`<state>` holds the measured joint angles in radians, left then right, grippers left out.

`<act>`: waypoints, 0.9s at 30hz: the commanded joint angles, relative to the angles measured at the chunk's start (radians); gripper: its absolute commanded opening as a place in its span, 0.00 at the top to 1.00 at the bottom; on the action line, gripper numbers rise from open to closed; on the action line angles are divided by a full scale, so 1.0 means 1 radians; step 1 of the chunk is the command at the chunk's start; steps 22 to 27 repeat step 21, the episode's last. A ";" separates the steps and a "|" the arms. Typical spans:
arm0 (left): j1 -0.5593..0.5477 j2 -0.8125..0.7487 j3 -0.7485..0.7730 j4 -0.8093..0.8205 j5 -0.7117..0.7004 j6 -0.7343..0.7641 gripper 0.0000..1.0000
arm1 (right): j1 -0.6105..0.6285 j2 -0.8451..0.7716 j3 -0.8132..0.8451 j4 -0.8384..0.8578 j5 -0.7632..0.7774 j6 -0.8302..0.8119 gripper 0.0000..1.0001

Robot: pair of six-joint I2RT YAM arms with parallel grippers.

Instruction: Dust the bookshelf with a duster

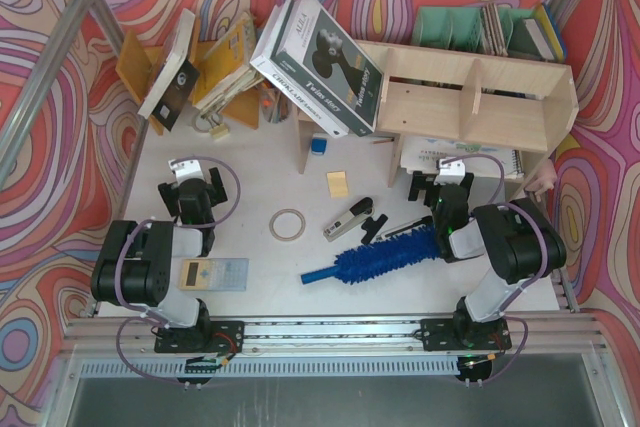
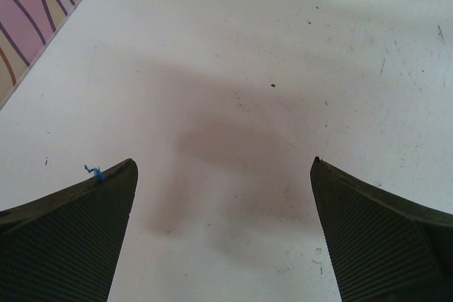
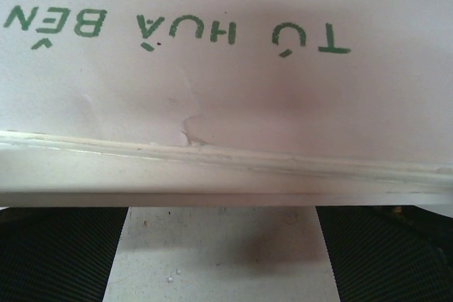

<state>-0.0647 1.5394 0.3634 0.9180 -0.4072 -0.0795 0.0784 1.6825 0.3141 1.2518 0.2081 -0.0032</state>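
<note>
The duster (image 1: pixel 385 252) lies flat on the table (image 1: pixel 250 162), toward 5 o'clock from its middle, its handle pointing to 8 o'clock. Its fluffy tip is hidden by the right arm. The bookshelf (image 1: pixel 480 97) stands at 1 o'clock. The right gripper (image 3: pixel 223 210) is spread wide and empty, and a white pad (image 3: pixel 212 90) blocks most of its view. The left gripper (image 2: pixel 223 167) is also wide and empty, with bare table at 12 o'clock.
</note>
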 commanded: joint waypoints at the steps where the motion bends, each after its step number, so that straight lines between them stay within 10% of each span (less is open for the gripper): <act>1: 0.008 -0.005 0.002 0.001 0.010 -0.014 0.01 | -0.006 0.005 0.012 0.014 -0.008 0.000 0.01; 27: 0.008 -0.005 0.002 0.002 0.010 -0.014 0.02 | -0.011 0.004 0.016 0.003 -0.020 0.002 0.01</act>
